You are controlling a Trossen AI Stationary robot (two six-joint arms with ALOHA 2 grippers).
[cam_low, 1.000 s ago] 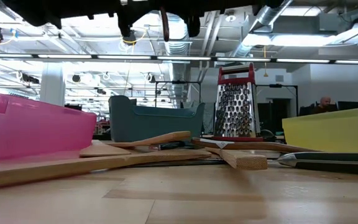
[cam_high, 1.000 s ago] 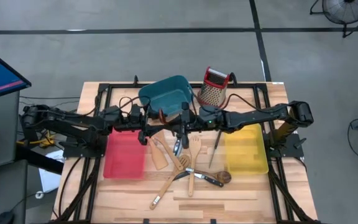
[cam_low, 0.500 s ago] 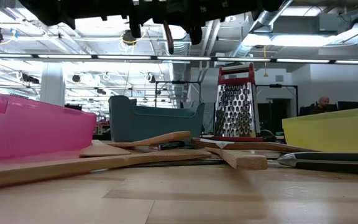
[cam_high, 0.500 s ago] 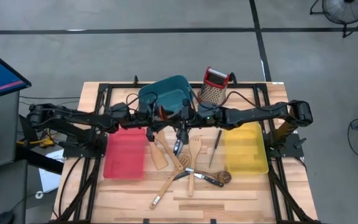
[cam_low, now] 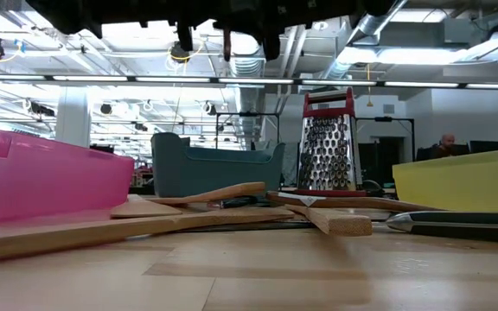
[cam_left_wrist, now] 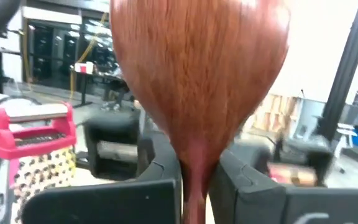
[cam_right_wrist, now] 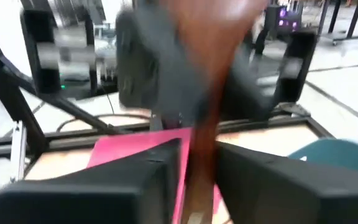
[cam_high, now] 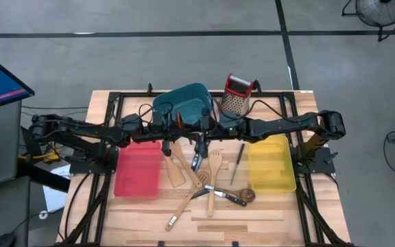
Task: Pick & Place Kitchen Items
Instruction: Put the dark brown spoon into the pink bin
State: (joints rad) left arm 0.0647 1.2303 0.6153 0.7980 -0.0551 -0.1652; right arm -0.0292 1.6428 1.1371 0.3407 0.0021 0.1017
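The left gripper (cam_high: 172, 132) has slid in beside the teal bin (cam_high: 182, 104), jaws pinching the dark wooden spoon (cam_left_wrist: 194, 81); right gripper (cam_high: 199, 134) loosening. Most utensils (cam_high: 208, 182) remain on the table (cam_high: 266, 216).

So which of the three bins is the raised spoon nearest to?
The teal bin. The dark wooden spoon hangs at its front edge, while the red bin and yellow bin sit farther out to either side.
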